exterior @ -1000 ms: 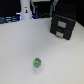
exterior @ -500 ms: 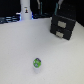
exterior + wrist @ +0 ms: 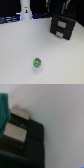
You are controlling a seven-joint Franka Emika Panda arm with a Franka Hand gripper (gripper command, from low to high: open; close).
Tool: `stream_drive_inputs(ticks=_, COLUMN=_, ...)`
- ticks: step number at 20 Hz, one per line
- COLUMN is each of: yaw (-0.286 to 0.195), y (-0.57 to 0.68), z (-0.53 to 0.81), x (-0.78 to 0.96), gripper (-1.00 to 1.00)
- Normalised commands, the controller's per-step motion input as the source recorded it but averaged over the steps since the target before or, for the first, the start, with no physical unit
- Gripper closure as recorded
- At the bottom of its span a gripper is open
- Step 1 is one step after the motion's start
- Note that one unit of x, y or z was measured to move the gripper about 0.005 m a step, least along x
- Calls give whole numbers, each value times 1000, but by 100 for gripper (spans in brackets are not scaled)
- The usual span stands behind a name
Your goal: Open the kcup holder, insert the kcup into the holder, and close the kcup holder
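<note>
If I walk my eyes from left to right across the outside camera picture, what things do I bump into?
White bottle-shaped object → green kcup → black kcup holder.

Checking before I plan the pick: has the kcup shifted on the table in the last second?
No. The kcup sits at the same spot relative to the kcup holder and the white bottle.

Kcup holder (image 3: pixel 22 144) cut off by wrist view's edge, blurred; kcup (image 3: pixel 37 63) tiny, detail unclear.
</note>
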Motion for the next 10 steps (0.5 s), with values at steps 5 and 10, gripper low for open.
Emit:
stream_drive_inputs(ticks=5, yaw=-153, y=679, z=-127, x=-207, gripper=-100)
stream_drive_inputs(ticks=10, yaw=-148, y=661, z=-202, x=-181, gripper=-100)
